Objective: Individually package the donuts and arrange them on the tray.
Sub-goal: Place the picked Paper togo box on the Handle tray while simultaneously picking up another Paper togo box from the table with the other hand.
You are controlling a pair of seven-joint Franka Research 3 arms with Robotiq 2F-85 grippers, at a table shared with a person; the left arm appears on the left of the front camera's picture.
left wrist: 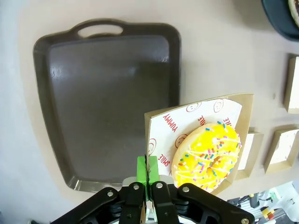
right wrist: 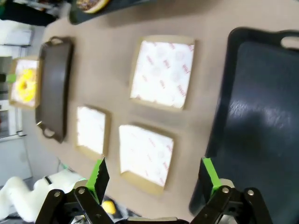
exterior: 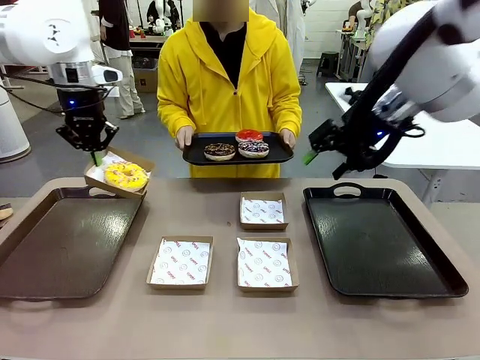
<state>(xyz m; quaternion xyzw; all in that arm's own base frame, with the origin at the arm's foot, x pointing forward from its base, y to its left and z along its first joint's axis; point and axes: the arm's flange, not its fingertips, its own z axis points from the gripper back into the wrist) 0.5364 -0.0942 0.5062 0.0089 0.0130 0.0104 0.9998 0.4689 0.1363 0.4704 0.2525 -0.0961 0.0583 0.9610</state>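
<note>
Left gripper [left wrist: 146, 169] pinches the box [left wrist: 161, 126] rim, sparing the yellow donut [left wrist: 208, 156] icing above the tray [left wrist: 107, 93]; right gripper [right wrist: 153, 175] hangs spread

Three open, paper-lined cardboard boxes lie mid-table [exterior: 225, 322]: the far box [exterior: 263, 211] at 12 o'clock, the left near box [exterior: 180, 262] at 7, the right near box [exterior: 264, 263] at 5. A tilted box [exterior: 112, 188] is at 10. A person in a yellow jacket [exterior: 225, 82] stands at 12.

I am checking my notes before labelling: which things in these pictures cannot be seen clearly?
Front view: the red donut is partly hidden behind the purple-sprinkled donut on the person's tray.
Left wrist view: that tray is cut off by the top right corner.
Right wrist view: blur makes the box papers' print unreadable.
</note>
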